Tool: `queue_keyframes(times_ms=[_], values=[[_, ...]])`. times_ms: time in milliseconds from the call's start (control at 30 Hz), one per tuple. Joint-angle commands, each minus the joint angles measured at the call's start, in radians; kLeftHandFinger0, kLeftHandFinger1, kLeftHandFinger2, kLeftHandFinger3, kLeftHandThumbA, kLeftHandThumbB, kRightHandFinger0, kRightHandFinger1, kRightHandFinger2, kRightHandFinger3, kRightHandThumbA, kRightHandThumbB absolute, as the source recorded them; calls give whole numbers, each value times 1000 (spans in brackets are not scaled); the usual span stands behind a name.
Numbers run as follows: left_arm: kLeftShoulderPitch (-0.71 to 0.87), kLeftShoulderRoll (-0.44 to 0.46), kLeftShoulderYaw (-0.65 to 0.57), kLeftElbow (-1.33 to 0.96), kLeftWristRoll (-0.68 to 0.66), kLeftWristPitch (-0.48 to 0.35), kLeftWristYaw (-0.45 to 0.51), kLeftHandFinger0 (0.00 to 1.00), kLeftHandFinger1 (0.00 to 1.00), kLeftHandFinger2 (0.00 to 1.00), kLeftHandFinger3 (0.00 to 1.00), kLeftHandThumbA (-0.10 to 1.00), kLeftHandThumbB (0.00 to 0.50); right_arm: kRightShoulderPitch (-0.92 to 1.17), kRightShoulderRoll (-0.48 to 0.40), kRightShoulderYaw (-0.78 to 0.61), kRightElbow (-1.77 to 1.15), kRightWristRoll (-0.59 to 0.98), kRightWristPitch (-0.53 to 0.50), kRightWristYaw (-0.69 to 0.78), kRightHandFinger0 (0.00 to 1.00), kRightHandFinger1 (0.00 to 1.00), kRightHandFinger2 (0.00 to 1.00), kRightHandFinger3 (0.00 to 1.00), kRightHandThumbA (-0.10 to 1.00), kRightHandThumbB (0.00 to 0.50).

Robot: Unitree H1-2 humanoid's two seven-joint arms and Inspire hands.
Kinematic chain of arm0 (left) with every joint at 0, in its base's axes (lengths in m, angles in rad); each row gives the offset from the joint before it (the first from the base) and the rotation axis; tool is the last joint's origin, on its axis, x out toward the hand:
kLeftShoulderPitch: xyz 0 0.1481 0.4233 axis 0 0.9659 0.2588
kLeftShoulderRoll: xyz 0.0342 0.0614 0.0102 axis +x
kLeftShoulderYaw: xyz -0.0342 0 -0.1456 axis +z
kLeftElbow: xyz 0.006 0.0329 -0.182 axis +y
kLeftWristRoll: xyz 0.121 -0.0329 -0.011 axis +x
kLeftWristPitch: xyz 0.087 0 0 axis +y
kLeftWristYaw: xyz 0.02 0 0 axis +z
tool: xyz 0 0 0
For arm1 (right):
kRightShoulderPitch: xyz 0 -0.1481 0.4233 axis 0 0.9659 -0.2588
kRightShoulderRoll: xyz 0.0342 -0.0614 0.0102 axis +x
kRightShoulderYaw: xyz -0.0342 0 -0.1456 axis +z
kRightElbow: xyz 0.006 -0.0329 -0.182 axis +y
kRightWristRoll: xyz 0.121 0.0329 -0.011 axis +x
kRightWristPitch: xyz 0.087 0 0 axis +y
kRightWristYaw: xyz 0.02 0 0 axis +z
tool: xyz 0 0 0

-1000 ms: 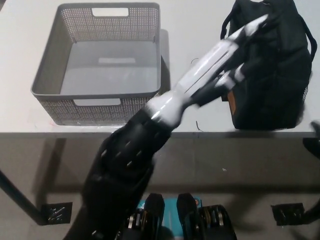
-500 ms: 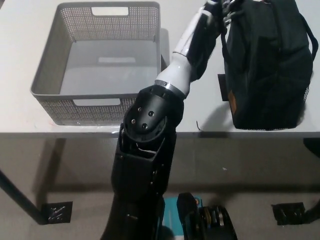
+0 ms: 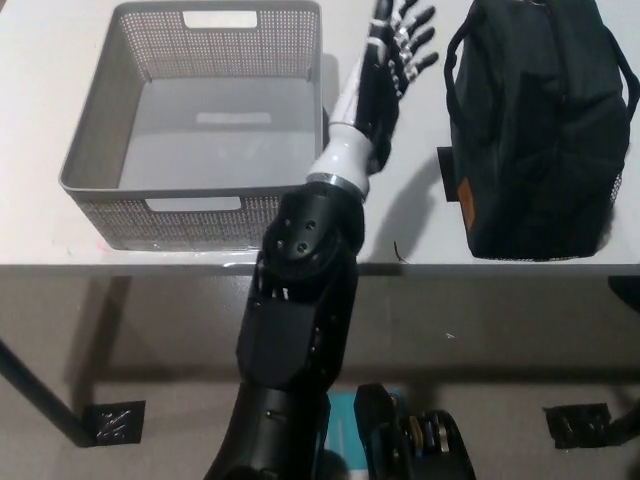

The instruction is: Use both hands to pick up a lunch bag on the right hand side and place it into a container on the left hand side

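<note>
The black fabric lunch bag (image 3: pixel 535 130) with carry straps stands upright on the right side of the pale grey table (image 3: pixel 40 100), close to the table's front edge, and nothing holds it. The grey perforated plastic basket (image 3: pixel 105 195) with cut-out handles sits empty on the left side, well apart from the bag. The left hand (image 3: pixel 395 50) hangs over the strip of table between basket and bag, its fingers (image 3: pixel 420 40) spread apart and gripping nothing, just beside the bag's left wall but not touching it. The right hand is out of view, so its state is not shown. The step in hand looks like setting the left hand against the bag's left side. To do it well, the palm should turn to face the bag's wall and press flat around mid-height, clear of the loose strap, while the right hand comes in on the opposite side. Soft fabric will probably give under pressure, so an even squeeze from both sides matters before any lift, or the bag may sag and slip.
</note>
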Motion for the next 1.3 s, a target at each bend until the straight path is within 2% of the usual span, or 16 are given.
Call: queue_keyframes(times_ms=[0, 100, 167, 233, 267, 367, 433, 500, 667, 833, 933, 1000, 1133, 1267], values=[[-7, -6, -53, 36, 64, -68, 51, 1000, 1000, 1000, 1000, 1000, 401, -61, 4, 16, 43, 18, -57, 20, 1000, 1000, 1000, 1000, 1000, 212], [9, -2, -72, 91, 43, -102, 28, 1000, 1000, 1000, 1000, 1000, 394, -78, 13, 24, 112, 15, -81, 20, 1000, 1000, 1000, 1000, 1000, 214], [-3, 7, -81, 155, 43, -113, 22, 1000, 1000, 1000, 1000, 1000, 415, -89, 14, 27, 146, 18, -57, 19, 1000, 1000, 1000, 1000, 1000, 198], [-13, 14, -88, 213, 43, -145, 19, 1000, 1000, 1000, 1000, 1000, 368, -102, 16, 26, 182, 45, -52, 34, 1000, 1000, 1000, 1000, 1000, 162], [-17, 15, -88, 228, 43, -151, 19, 1000, 1000, 1000, 1000, 1000, 366, -108, 16, 27, 194, 50, -55, 38, 1000, 1000, 1000, 1000, 1000, 159], [-41, 23, -90, 309, 34, -122, 10, 1000, 1000, 1000, 1000, 1000, 397, -142, 23, 24, 266, 67, -78, 48, 1000, 1000, 1000, 1000, 1000, 142], [-55, 26, -91, 348, 29, -131, 9, 1000, 1000, 1000, 1000, 1000, 428, -158, 25, 25, 282, 72, -80, 52, 1000, 1000, 1000, 1000, 1000, 124], [-70, 31, -92, 384, 30, -149, 13, 1000, 1000, 1000, 1000, 1000, 442, -173, 30, 25, 287, 86, -75, 59, 1000, 1000, 1000, 1000, 1000, 98], [-72, 38, -83, 390, 17, -147, 14, 1000, 1000, 1000, 1000, 1000, 455, -180, 35, 27, 289, 95, -69, 73, 1000, 1000, 1000, 1000, 1000, 89], [-69, 52, -83, 407, 21, -180, 17, 1000, 1000, 1000, 1000, 1000, 428, -160, 43, 24, 268, 109, -58, 80, 1000, 1000, 1000, 1000, 1000, 119], [-41, 47, -86, 388, 22, -161, 22, 1000, 1000, 1000, 1000, 1000, 431, -126, 44, 28, 232, 115, -39, 86, 1000, 1000, 1000, 1000, 1000, 141], [-37, 49, -87, 399, 30, -174, 33, 1000, 1000, 1000, 1000, 1000, 409, -115, 47, 29, 228, 129, -37, 98, 1000, 1000, 1000, 1000, 1000, 145], [-56, 58, -81, 436, 29, -158, 43, 1000, 1000, 1000, 1000, 1000, 434, -110, 47, 38, 251, 141, -50, 128, 1000, 1000, 1000, 1000, 1000, 165], [-70, 63, -80, 465, 45, -164, 78, 1000, 1000, 1000, 1000, 1000, 423, -100, 59, 40, 253, 170, -37, 146, 1000, 1000, 1000, 1000, 1000, 193]])
